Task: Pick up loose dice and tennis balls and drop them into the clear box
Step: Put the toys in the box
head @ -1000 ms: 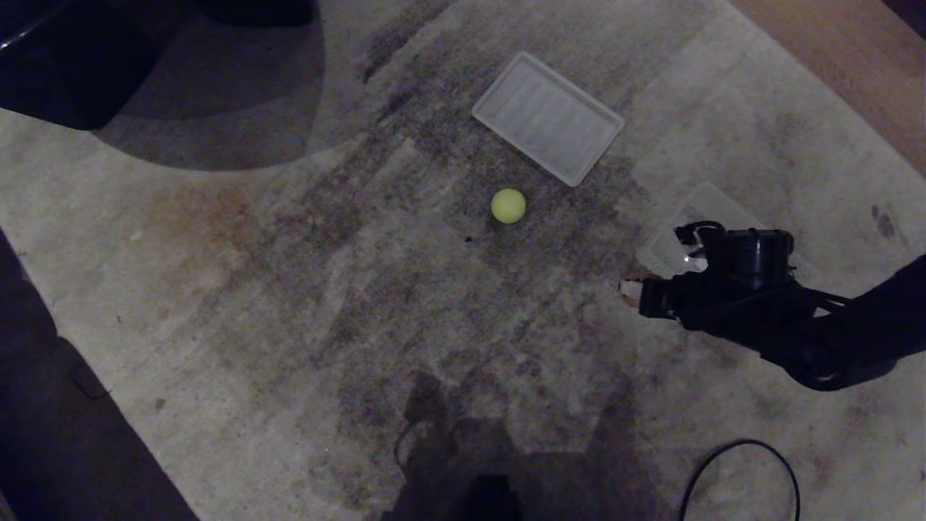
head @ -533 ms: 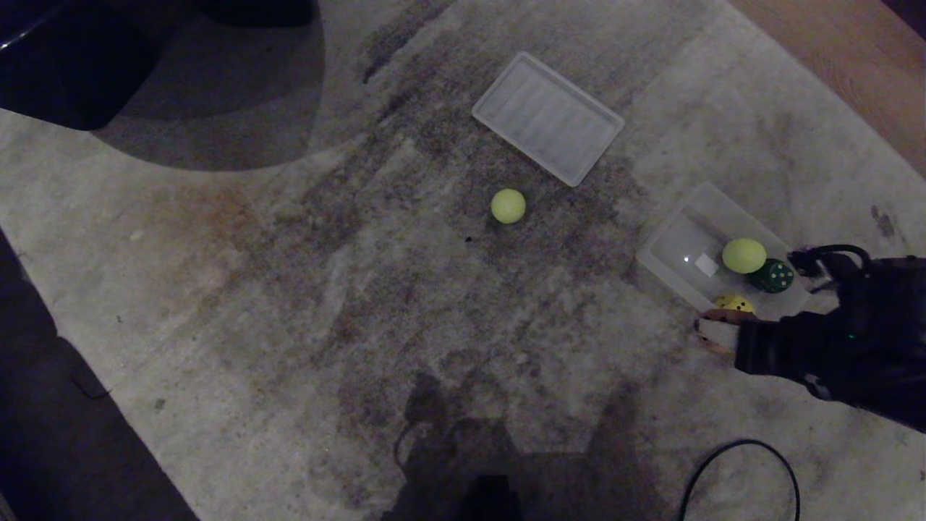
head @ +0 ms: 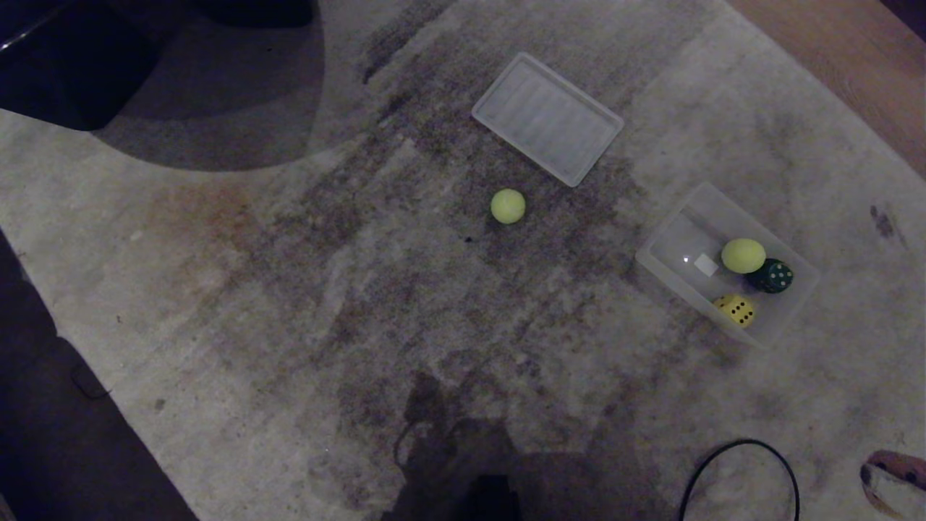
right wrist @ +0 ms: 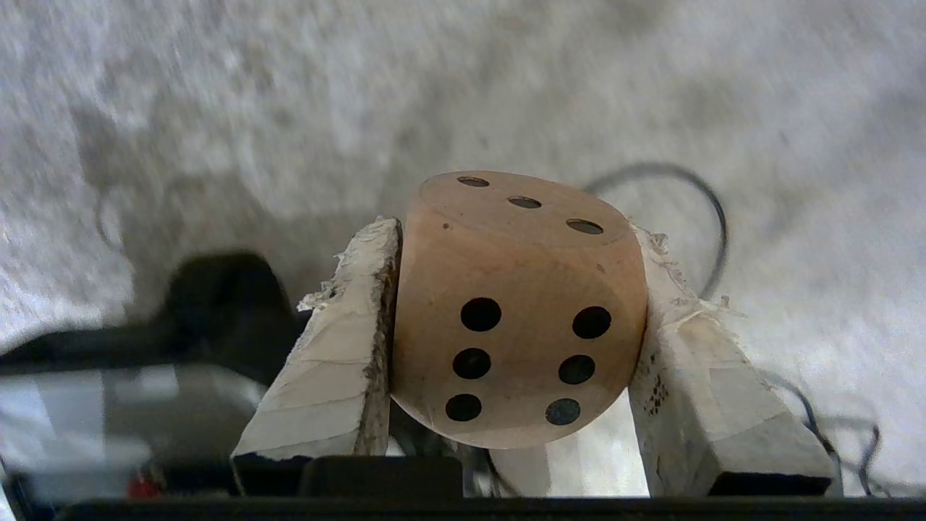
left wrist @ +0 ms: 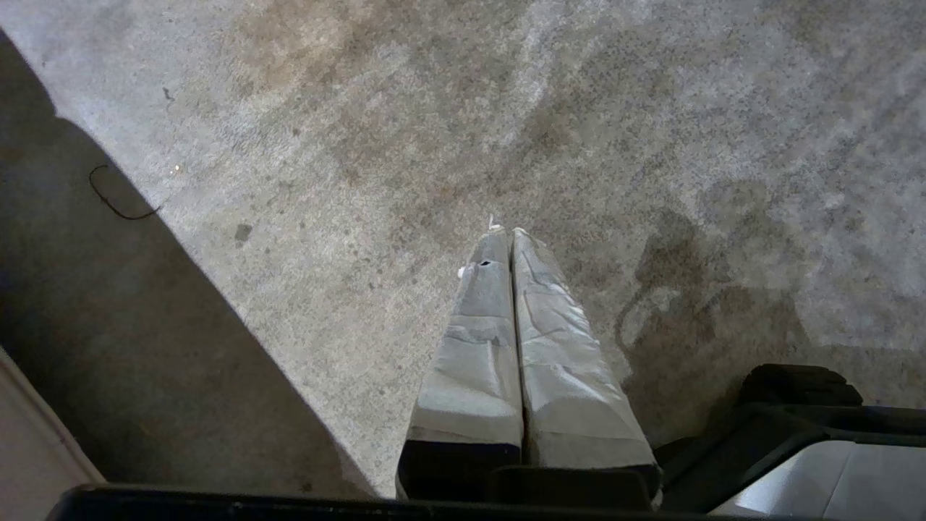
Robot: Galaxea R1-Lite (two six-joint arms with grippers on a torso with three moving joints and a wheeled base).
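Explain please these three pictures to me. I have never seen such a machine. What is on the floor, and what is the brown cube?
A two-armed robot took them. The wide picture comes from its head, looking down at a carpet. There lie a loose tennis ball, a flat ribbed lid and a clear box holding a ball, a dark green die and a yellow die. The other two come from cameras on the wrists. The left gripper is parked, jaws shut and empty. The right gripper clamps a beige-pink die between its padded jaws, away from the box.
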